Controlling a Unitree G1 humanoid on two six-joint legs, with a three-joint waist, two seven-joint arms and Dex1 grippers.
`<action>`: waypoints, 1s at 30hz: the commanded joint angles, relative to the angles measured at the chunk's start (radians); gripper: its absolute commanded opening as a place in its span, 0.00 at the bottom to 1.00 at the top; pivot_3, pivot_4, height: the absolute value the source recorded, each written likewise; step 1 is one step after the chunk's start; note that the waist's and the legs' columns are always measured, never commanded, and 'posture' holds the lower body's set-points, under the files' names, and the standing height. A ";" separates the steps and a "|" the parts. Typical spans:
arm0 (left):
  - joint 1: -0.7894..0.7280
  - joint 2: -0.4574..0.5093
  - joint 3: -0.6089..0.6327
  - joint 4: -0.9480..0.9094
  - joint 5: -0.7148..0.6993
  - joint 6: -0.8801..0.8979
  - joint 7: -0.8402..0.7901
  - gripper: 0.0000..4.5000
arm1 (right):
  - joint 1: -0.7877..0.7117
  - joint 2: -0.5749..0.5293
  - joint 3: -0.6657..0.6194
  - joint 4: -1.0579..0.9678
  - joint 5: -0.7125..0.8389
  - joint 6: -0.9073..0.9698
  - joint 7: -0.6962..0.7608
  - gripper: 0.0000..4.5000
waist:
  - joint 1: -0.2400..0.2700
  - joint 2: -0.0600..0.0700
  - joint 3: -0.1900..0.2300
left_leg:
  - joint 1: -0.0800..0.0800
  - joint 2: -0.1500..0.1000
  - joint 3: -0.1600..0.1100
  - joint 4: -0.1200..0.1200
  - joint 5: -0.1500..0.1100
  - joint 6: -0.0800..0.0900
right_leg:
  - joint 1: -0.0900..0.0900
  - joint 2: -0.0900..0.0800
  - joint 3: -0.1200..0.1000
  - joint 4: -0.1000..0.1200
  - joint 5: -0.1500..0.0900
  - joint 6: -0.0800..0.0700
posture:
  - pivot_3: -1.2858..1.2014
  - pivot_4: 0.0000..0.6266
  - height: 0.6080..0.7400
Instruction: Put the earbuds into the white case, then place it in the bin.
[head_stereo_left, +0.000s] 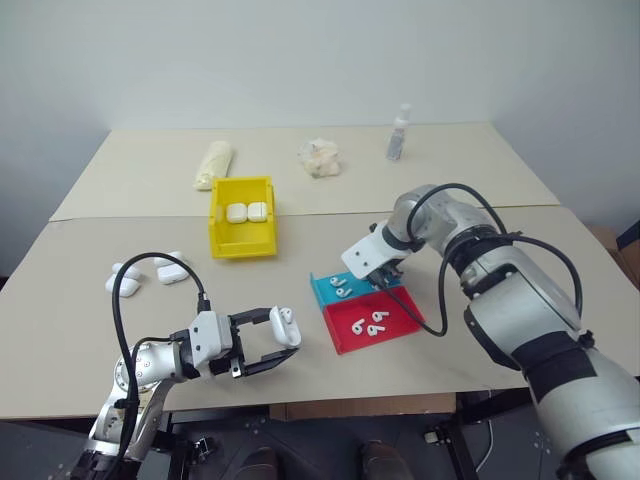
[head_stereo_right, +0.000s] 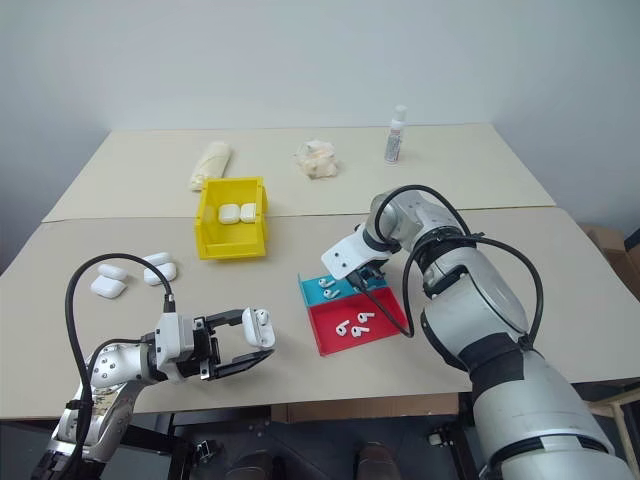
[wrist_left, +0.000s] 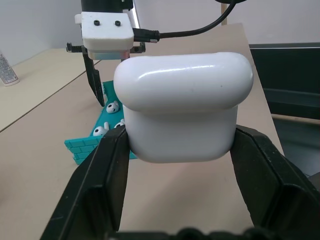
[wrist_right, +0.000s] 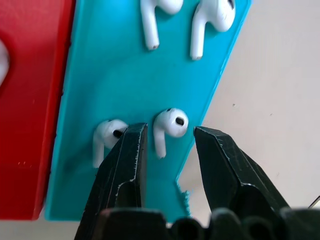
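Clearly the left gripper (head_stereo_left: 268, 338) clamps the white case (head_stereo_left: 285, 326) by its lower body, upright and lid-open, above the table's (head_stereo_left: 80, 360) near edge. The right gripper (wrist_right: 169, 145), jaws partly open, straddles one earbud (wrist_right: 169, 126) near the teal tray's (wrist_right: 115, 75) edge, stem pointing toward the wrist. Light, glossy and slippery: pinch its bulbous head.

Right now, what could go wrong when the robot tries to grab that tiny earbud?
The right end effector straddles one earbud in the teal tray, with a second earbud right beside a finger; it might grab both or flick one out. The white case in the left end effector looks open, so an earbud could go in.
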 joint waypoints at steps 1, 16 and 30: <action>0.009 0.006 0.005 -0.043 -0.004 -0.014 0.011 0.61 | -0.008 -0.001 -0.017 0.001 -0.002 -0.011 -0.015 0.41 | 0.000 0.000 0.000 | 0.000 0.000 0.000 0.000 0.000 0.000 | 0.000 0.000 0.000 0.000 0.000 0.000 | 0.52 0.24 1.00; 0.018 0.013 0.005 -0.051 -0.003 -0.012 0.021 0.61 | 0.007 -0.002 -0.008 0.017 -0.019 -0.022 -0.023 0.41 | 0.000 0.000 0.000 | 0.000 0.000 0.000 0.000 0.000 0.000 | 0.000 0.000 0.000 0.000 0.000 0.000 | 0.52 0.24 1.00; 0.018 0.013 0.005 -0.050 0.003 -0.013 0.029 0.61 | 0.014 0.000 0.000 0.027 -0.048 -0.021 -0.085 0.41 | 0.000 0.000 0.000 | 0.002 0.000 0.000 -0.001 0.000 0.000 | 0.001 0.000 0.000 0.000 0.000 0.000 | 0.52 0.24 1.00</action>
